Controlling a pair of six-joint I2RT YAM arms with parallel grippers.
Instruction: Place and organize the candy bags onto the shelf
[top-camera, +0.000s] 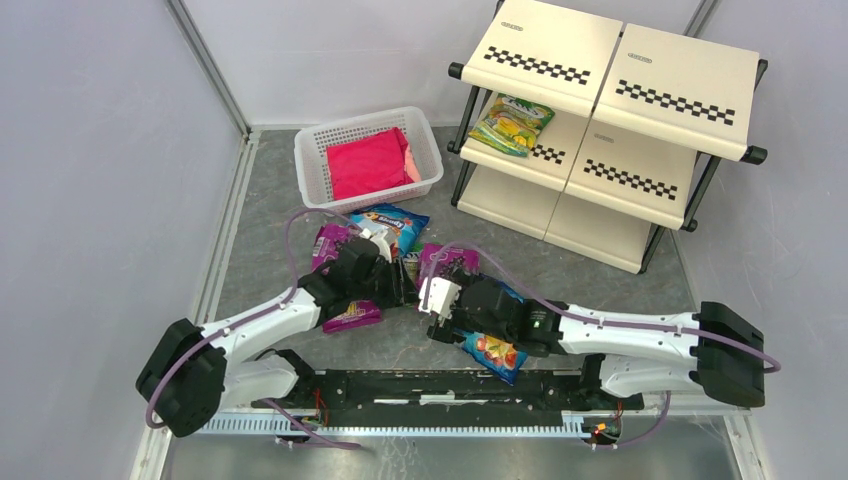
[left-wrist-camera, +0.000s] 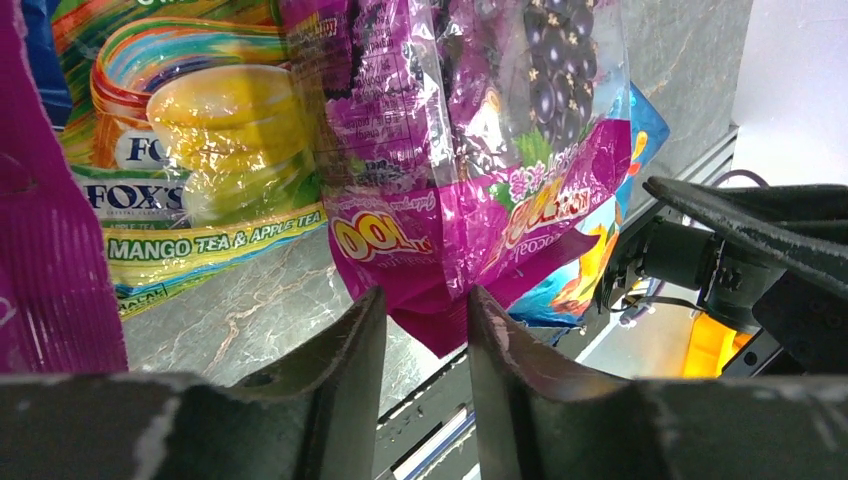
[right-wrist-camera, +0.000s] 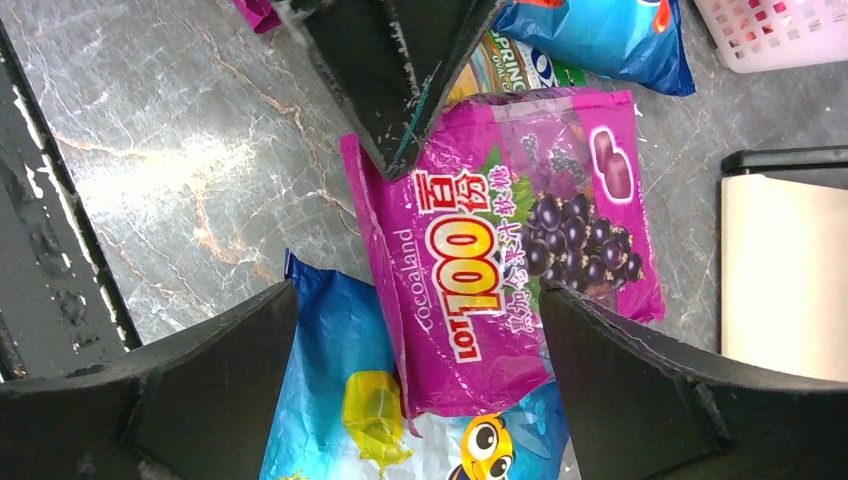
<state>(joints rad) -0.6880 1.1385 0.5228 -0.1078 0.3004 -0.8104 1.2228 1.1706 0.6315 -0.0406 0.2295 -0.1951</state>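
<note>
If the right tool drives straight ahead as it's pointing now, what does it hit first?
Most likely the magenta grape candy bag, which lies between the open right tool's fingers, overlapping a blue candy bag. Depth to it is unclear.

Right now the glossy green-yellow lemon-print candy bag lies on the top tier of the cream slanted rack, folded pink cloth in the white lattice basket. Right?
Wrong tier. The green-yellow lemon-print candy bag lies on the middle tier of the cream slanted rack, below the top one; the top external view shows it. The pink cloth is in the white lattice basket.
</note>
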